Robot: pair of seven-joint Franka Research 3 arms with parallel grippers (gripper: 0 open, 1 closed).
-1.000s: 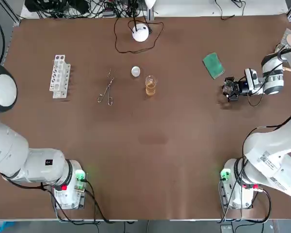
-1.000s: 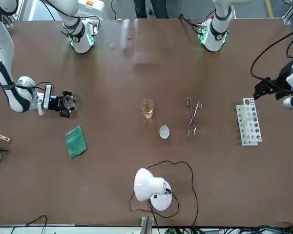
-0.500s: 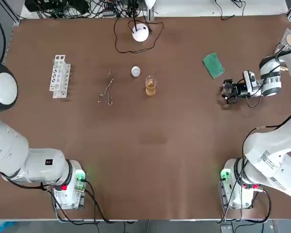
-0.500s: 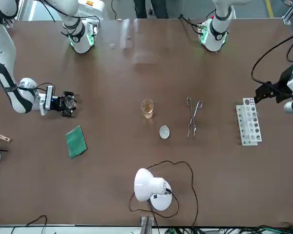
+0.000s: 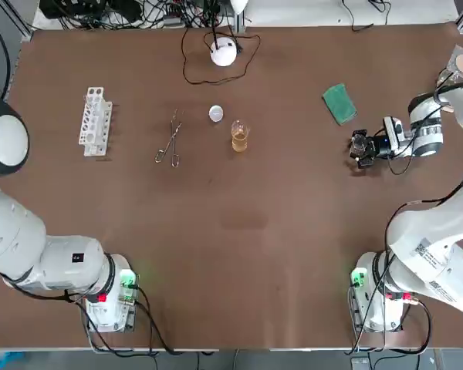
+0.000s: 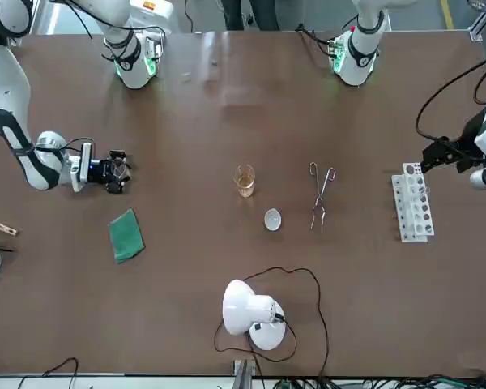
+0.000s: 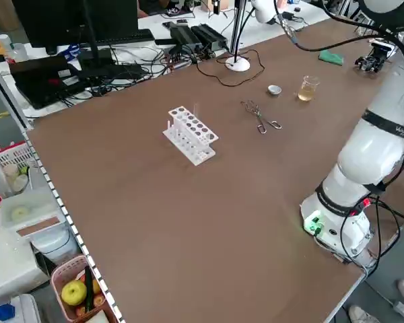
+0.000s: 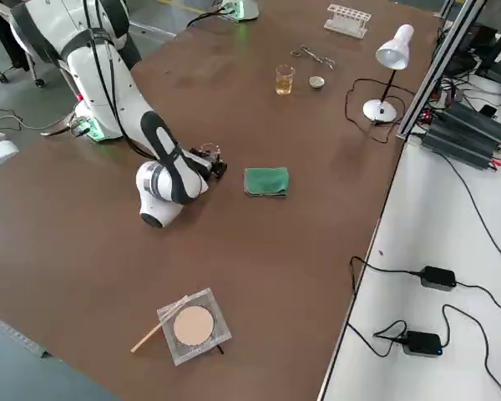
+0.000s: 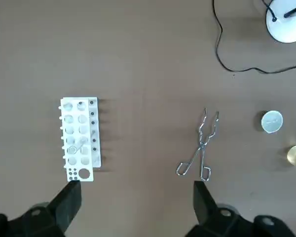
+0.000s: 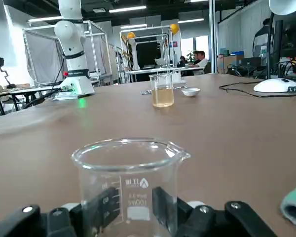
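My right gripper [image 5: 360,147] hangs low over the right side of the table, shut on a small empty glass beaker [image 10: 130,170] that stands upright between its fingers [image 10: 102,206]. A folded green cloth [image 5: 339,103] lies just beyond it. My left gripper [image 9: 135,197] is open and empty, held high above the table's left side. It looks down on a white test-tube rack [image 9: 80,138] and metal tongs [image 9: 201,148]. Near the table's middle stands a beaker of amber liquid [image 5: 240,136], with a small white dish [image 5: 216,113] beside it.
A white desk lamp [image 5: 224,51] with a looping black cable stands at the far edge. At the far right corner lie a clear square dish with a tan disc [image 8: 194,326] and a wooden stick [image 6: 0,228]. People stand far off beyond the table in the right wrist view.
My right gripper has shifted a little toward the table's middle and the robot's side with the beaker in it. The left arm has barely drifted.
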